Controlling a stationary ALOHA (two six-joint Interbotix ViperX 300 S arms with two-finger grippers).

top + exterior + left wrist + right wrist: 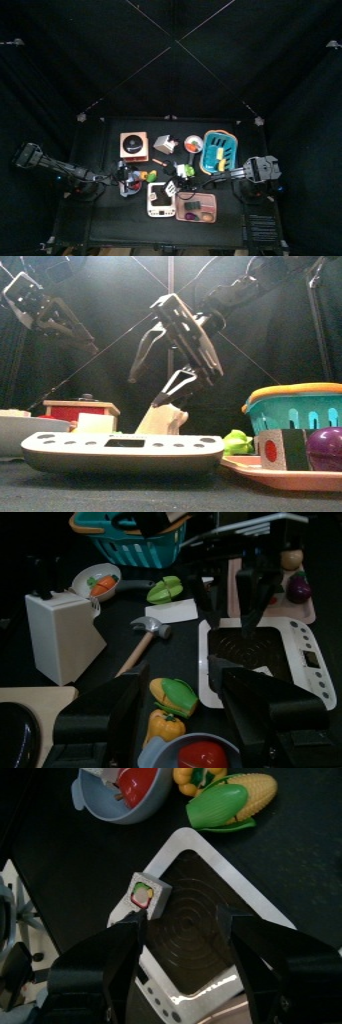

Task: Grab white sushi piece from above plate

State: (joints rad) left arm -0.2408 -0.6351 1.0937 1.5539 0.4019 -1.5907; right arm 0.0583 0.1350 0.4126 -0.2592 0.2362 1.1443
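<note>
At the edge of the white toy cooktop, near one of its corners, sits the white sushi piece point(144, 896): a small white block showing a red and green spot on one face. It stands against the cooktop's rim, and I cannot tell whether it rests on the rim or on the desk point(54, 858) just beside it. The left wrist view shows it at the cooktop's near edge, mostly hidden behind a finger of the left gripper.

Directly above hangs the right gripper point(190, 923), its fingers spread wide apart and holding nothing. The piece lies just off the tip of one finger rather than centred between the two, and the other finger is over the cooktop's dark ribbed middle. Further out on the desk, past the cooktop's next corner, are a green and yellow corn toy point(230, 798) and a bowl point(120, 793) with something red in it.

The left gripper point(174, 687) waits high at the other side of the cooktop, fingers likewise apart and empty.

Judging by this, the approach is nearly done but the grasp has not begun: the right gripper needs to shift sideways to bracket the piece, descend, close on it and lift.
</note>
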